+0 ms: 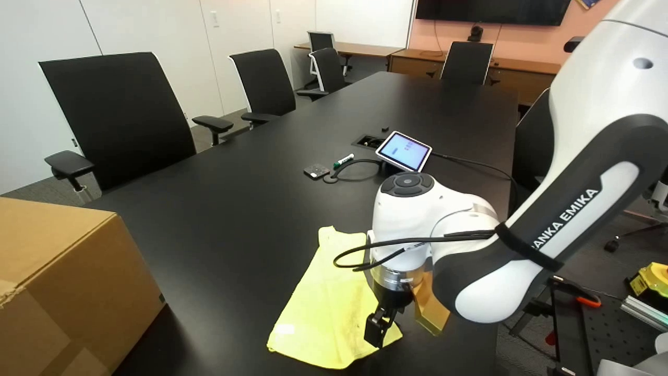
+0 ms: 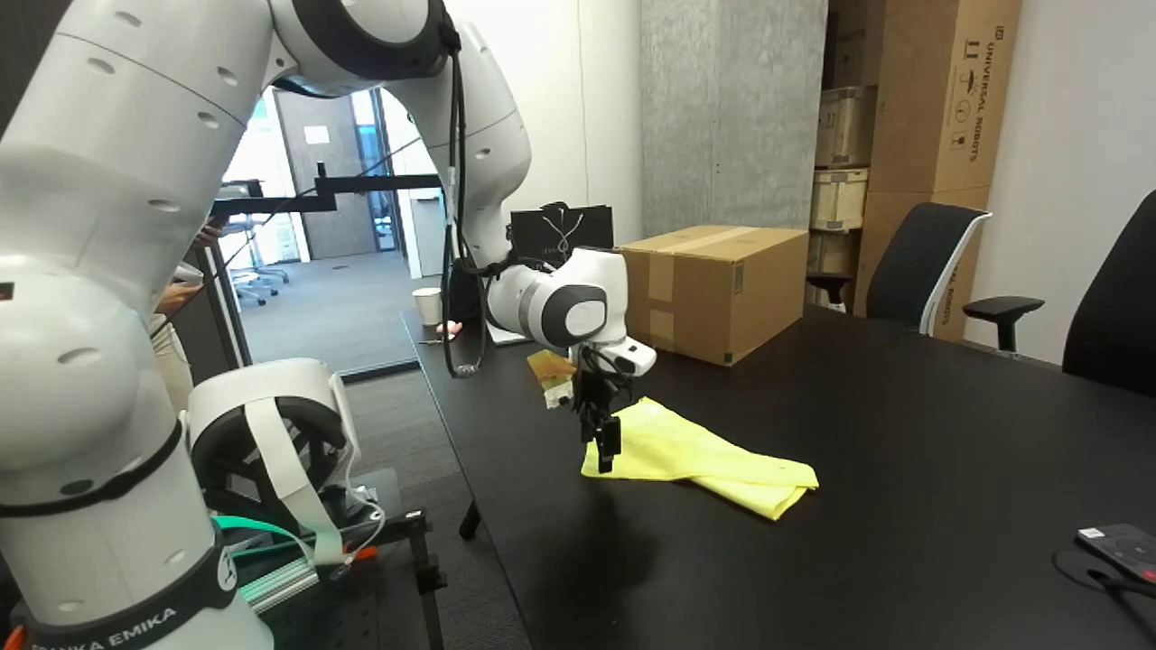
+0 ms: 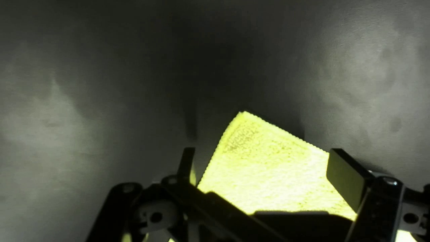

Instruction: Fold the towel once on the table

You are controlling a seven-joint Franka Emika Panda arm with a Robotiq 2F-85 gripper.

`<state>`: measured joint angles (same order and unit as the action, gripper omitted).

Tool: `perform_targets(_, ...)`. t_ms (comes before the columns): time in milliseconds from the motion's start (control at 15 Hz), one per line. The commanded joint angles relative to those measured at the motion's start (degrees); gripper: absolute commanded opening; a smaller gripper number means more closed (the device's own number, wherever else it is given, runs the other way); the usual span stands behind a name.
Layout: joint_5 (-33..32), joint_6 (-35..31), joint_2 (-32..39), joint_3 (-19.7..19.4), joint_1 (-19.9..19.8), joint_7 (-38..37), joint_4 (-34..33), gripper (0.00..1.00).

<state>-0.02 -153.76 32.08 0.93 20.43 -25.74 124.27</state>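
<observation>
The pale yellow towel (image 1: 323, 308) lies on the glossy black table (image 1: 224, 245). In an exterior view its end away from the gripper is narrower, with what looks like an overlapping layer (image 2: 750, 474). My gripper (image 1: 374, 334) points down above the towel's near corner; it also shows in an exterior view (image 2: 602, 449). In the wrist view the gripper (image 3: 262, 158) is open, its two fingers wide apart. The towel's stitched corner (image 3: 258, 148) shows between and ahead of them. Nothing is held. How far the fingertips are above the cloth is hard to tell.
A large brown cardboard box (image 1: 88, 287) stands on the table; it shows in an exterior view (image 2: 713, 293) too. A tablet (image 1: 404, 150) with cables, a green marker (image 1: 343, 160) and a small dark square (image 1: 316, 171) lie farther along. Black chairs (image 1: 120, 115) line the table.
</observation>
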Motion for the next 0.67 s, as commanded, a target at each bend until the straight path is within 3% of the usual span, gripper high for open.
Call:
perform_targets(0, -0.8, -2.6, 1.1, -0.6, 0.7, 0.0, -0.2, 1.0)
perform_targets(600, -0.6, -7.1, 4.1, 0.2, -0.4, 5.5, -1.0, 1.0)
